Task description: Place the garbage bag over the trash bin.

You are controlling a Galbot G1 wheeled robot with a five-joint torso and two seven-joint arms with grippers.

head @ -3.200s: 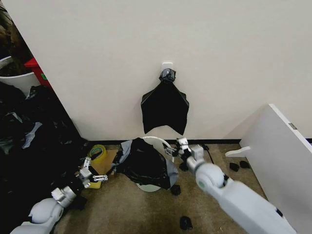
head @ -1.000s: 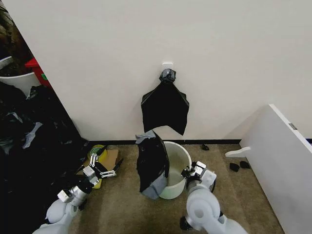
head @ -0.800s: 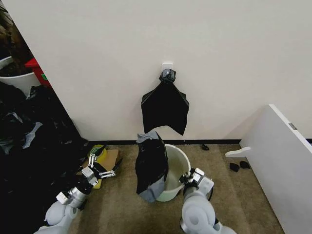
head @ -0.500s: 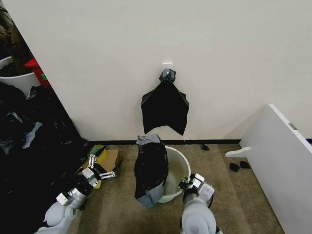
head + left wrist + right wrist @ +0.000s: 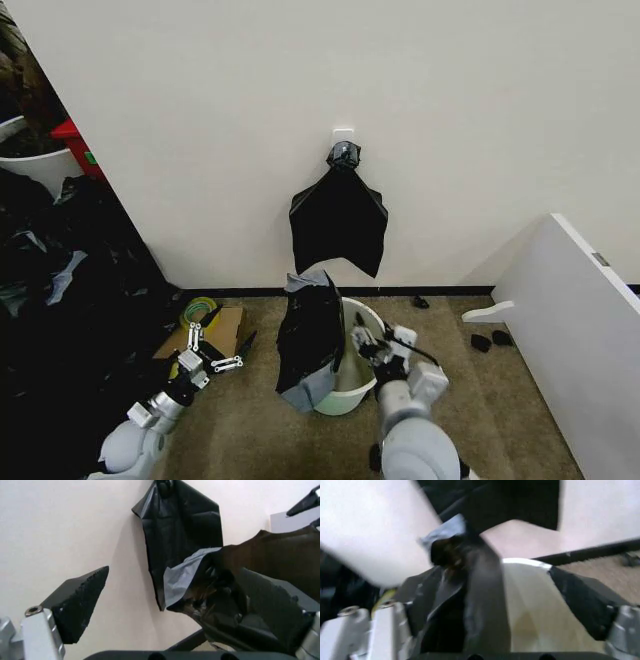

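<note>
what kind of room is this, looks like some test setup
Probably an indoor test or lab corner: bare white wall, carpet floor, a black bag hung up, and a white trash bin half draped by a garbage bag.

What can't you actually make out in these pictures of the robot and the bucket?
- Head view: the left wall of the round cream-white plastic bucket is hidden by the large glossy black plastic bag draped over it.
- Head view: the bucket's bottom is hidden by its own wall and the right end effector.
- Right wrist view: motion blur smears the bag's edges.
- Left wrist view: the left end effector's fingers cut off part of the wall.
</note>
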